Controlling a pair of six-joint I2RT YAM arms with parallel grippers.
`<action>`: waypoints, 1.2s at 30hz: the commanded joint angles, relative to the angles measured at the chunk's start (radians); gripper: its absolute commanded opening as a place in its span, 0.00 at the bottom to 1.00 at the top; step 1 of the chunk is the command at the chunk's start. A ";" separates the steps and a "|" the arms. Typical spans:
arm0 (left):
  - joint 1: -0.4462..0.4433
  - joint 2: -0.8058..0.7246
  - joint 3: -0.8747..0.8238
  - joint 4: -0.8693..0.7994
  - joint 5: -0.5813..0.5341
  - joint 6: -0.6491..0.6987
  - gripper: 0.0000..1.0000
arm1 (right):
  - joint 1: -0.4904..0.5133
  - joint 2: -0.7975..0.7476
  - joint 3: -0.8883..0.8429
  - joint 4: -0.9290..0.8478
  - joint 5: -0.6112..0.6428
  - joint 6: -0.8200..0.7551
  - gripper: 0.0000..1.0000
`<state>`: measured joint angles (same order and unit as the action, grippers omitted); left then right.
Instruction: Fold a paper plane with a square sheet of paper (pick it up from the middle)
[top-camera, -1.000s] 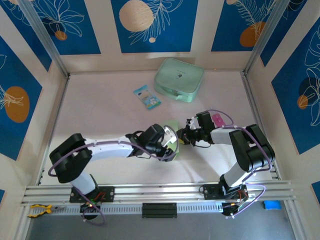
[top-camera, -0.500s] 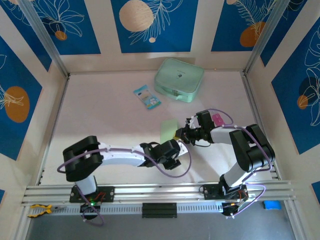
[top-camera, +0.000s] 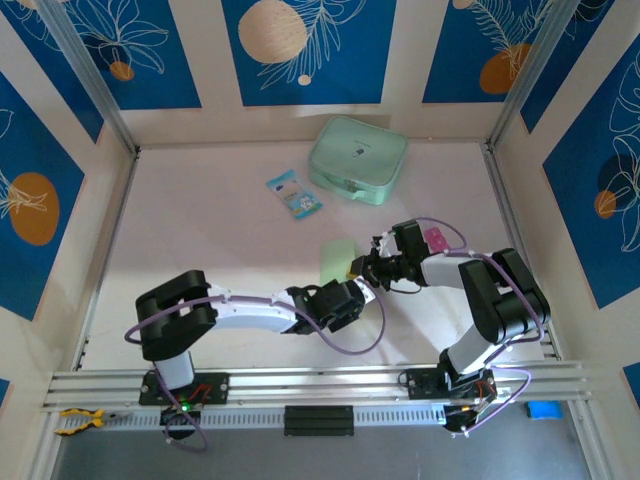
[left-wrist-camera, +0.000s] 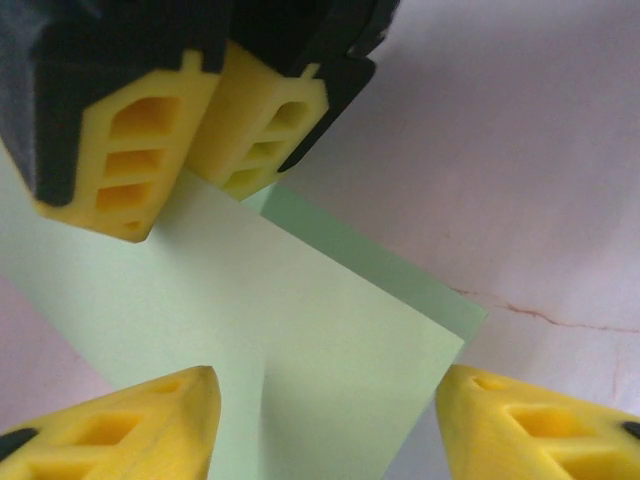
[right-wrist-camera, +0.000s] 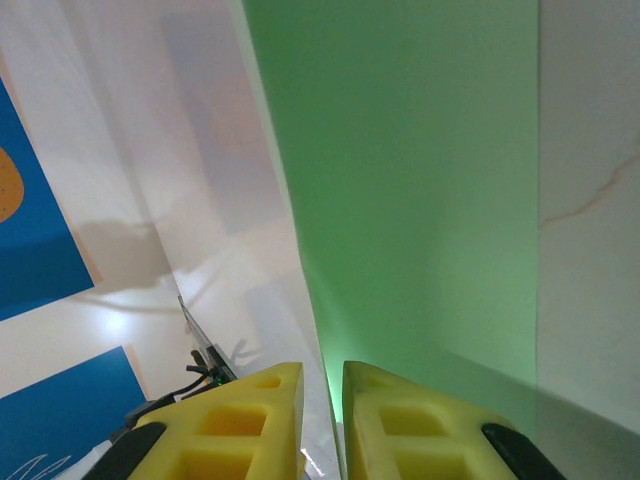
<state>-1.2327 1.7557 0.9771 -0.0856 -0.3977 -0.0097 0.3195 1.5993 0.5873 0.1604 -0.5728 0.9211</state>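
Observation:
The square sheet of paper (top-camera: 338, 261), pale green and creased, stands tilted up off the table at mid-centre. My right gripper (top-camera: 358, 269) is shut on its right edge; in the right wrist view the paper (right-wrist-camera: 420, 180) runs up from the pinched jaws (right-wrist-camera: 322, 420). My left gripper (top-camera: 352, 293) sits just near of the sheet, open. In the left wrist view its jaws (left-wrist-camera: 330, 430) straddle the paper's lower corner (left-wrist-camera: 300, 330), and the right gripper's yellow fingers (left-wrist-camera: 130, 160) clamp the sheet at the top left.
A mint-green zip case (top-camera: 357, 160) lies at the back of the table, with a small blue-and-white packet (top-camera: 294, 193) to its left. Frame posts and patterned walls close in the sides. Both arms crowd the near centre.
The left gripper has swung off the top of the paper and now sits just near of it, leaving the sheet uncovered. The right gripper has kept its hold and place.

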 joint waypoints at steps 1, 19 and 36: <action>-0.004 0.003 0.020 0.026 -0.002 0.008 0.50 | 0.001 -0.007 0.004 -0.027 -0.018 -0.007 0.19; 0.041 -0.029 -0.001 0.032 0.121 -0.070 0.00 | -0.030 -0.099 -0.034 -0.089 0.037 -0.017 0.23; 0.267 -0.064 -0.061 0.215 0.688 -0.446 0.00 | -0.078 -0.497 -0.150 -0.403 0.199 -0.004 0.21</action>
<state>-0.9741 1.7027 0.9325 0.0719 0.1780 -0.3664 0.2417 1.1275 0.4561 -0.1593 -0.3691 0.9176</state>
